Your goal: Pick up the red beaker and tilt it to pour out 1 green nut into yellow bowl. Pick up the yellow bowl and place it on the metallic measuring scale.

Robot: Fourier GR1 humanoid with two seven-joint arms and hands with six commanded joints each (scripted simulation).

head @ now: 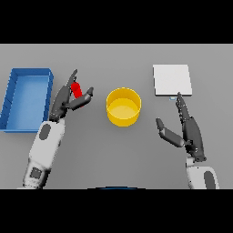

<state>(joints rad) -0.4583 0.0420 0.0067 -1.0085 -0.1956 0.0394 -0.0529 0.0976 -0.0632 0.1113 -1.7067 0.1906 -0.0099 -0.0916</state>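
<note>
Looking down at the grey bench [113, 154], you saw your left hand [68, 98] at nine o'clock, fingers and thumb open round the small red beaker [77, 89], just beside the blue rectangular tray [27, 98]. The round yellow bowl [123, 107] sat at centre. Your right hand [189, 129] lay released at four o'clock, fingertips near the flat metallic square scale [171, 80] at two o'clock.
</note>
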